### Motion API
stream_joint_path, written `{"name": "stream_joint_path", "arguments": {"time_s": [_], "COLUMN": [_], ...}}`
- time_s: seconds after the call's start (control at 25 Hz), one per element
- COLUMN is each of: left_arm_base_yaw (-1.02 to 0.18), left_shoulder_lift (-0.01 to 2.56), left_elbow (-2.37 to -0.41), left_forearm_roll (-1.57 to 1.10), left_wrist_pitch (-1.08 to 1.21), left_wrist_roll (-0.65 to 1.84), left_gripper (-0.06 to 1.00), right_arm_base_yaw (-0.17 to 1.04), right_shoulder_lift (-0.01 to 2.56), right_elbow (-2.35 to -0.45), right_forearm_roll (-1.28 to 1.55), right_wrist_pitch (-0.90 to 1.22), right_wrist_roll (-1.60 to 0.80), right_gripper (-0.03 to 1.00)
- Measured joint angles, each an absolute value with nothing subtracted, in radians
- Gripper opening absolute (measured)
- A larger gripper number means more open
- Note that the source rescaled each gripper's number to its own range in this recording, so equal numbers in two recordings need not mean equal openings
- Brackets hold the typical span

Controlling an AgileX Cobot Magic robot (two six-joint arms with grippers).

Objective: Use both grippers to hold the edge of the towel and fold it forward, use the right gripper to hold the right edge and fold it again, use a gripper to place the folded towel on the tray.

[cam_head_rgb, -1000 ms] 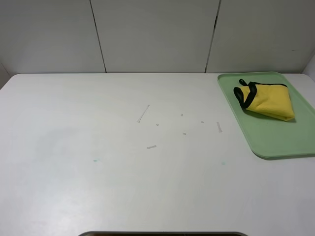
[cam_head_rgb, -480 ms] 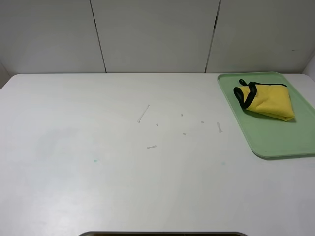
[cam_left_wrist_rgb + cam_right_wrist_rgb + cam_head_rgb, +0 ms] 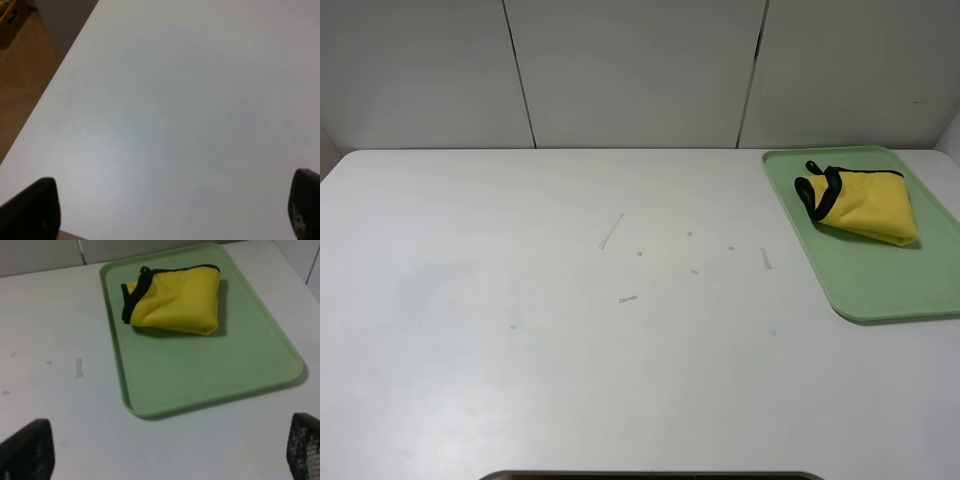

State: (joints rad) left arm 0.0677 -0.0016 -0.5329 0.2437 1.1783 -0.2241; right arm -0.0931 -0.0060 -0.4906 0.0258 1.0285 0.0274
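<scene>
Both our black finger grippers, left and right, stand spread and empty. The folded yellow fluffy towel lies on the pale green plastic tray, ahead of the right gripper, apart from it, its long axis crosswise; nothing seems left.

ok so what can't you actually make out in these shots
- Towel: its underside and inner layers, hidden by its own folds, in the high and right wrist views.
- Tray: right rim cut off by the high view's edge.
- Left gripper, right gripper: only fingertips show at each wrist view's edge.
</scene>
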Motion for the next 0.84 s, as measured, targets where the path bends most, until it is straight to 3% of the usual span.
{"name": "stream_joint_path", "arguments": {"time_s": [0.84], "left_arm_base_yaw": [0.068], "left_shoulder_lift": [-0.002], "left_elbow": [-0.533], "left_forearm_roll": [0.244], "left_wrist_pitch": [1.178], "left_wrist_roll": [-0.224], "left_gripper": [0.90], "right_arm_base_yaw": [-0.093], "right_shoulder_lift": [-0.006], "right_elbow": [-0.491], "right_forearm_roll": [0.026], "right_wrist_pitch": [1.029], "right_wrist_roll": [0.027], "right_gripper": [1.00]}}
